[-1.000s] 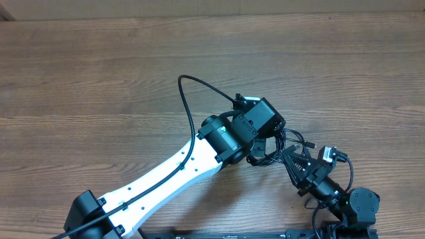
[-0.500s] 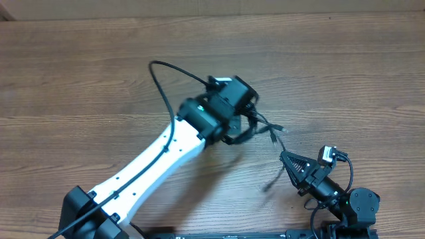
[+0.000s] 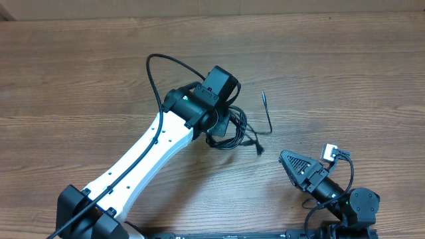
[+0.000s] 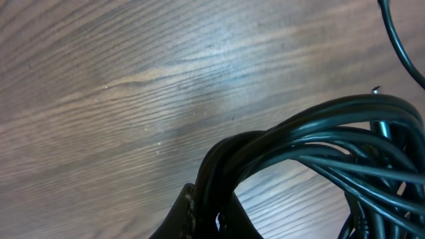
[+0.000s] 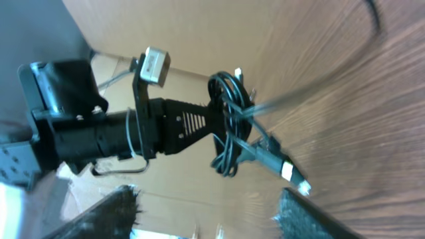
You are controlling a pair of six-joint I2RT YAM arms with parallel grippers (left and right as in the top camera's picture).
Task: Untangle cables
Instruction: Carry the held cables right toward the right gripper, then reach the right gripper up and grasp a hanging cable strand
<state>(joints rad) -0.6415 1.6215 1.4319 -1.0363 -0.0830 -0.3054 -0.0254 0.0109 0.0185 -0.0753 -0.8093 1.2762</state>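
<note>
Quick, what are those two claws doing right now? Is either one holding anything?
The left gripper is closed on the bundle of cables.
The right gripper is open and holds nothing.

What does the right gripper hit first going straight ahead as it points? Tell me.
Probably the cables, bunched in the left gripper straight ahead; a plug end hangs nearest. Between them and the right gripper the way looks free, though depth is unclear.
</note>
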